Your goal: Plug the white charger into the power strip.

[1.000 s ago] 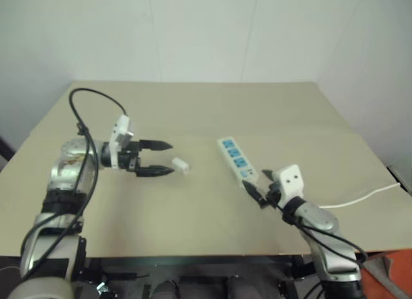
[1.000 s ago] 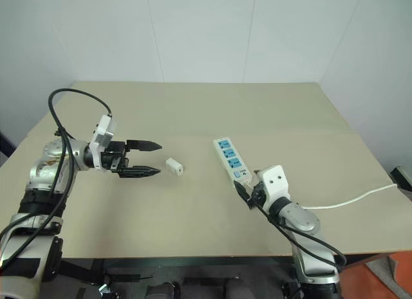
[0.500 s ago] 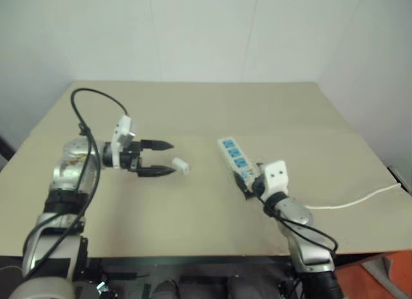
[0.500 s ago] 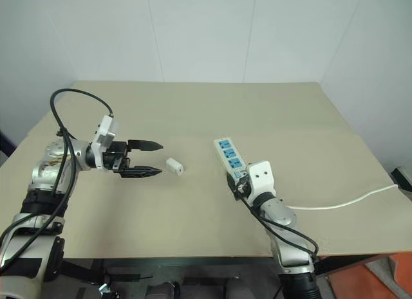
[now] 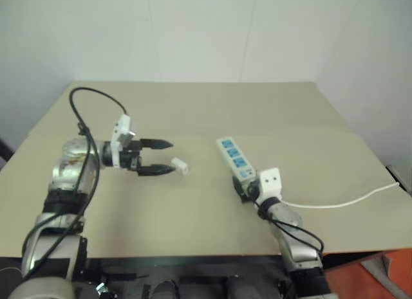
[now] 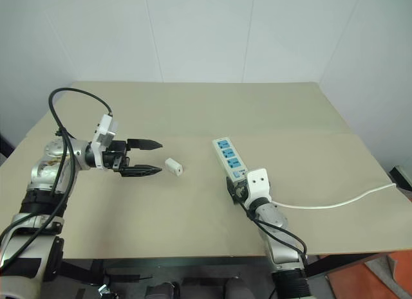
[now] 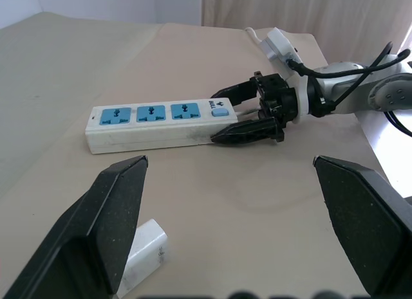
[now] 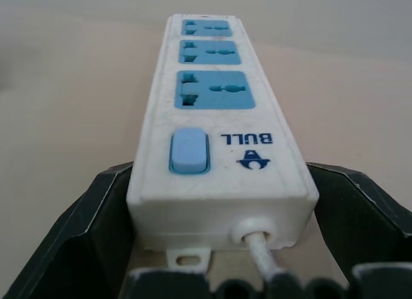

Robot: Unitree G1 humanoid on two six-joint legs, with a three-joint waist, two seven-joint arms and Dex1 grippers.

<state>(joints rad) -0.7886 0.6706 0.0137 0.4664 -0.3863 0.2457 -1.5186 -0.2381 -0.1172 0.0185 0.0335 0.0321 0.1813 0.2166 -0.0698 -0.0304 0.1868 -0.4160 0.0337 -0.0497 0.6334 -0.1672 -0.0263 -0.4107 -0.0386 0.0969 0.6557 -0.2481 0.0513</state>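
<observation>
Beige and matte, the tabletop (image 6: 193, 112) runs back to a plain white wall, with a faint seam crossing it from side to side.

The power strip (image 6: 228, 157) lies flat right of centre, a long white bar set at a slant. It carries three blue socket faces in a row, then a pale blue rocker switch (image 8: 189, 151) and blue "BULL" lettering at its near end. A thin white cord (image 6: 335, 201) leaves that end and trails off toward the table's right edge.

The right gripper (image 6: 237, 190) sits low at the switch end, its two black fingers (image 7: 248, 132) spread wide with one on each side of the strip's end. In the right wrist view both fingers lie close along the strip's side walls; whether they press on it cannot be told.

The white charger (image 6: 174, 166) is a tiny rounded white block, far shorter than the strip, lying alone on the table well to the strip's left.

The left gripper (image 6: 152, 157) points toward the charger from its left, jaws wide apart and empty, fingertips just short of it.
</observation>
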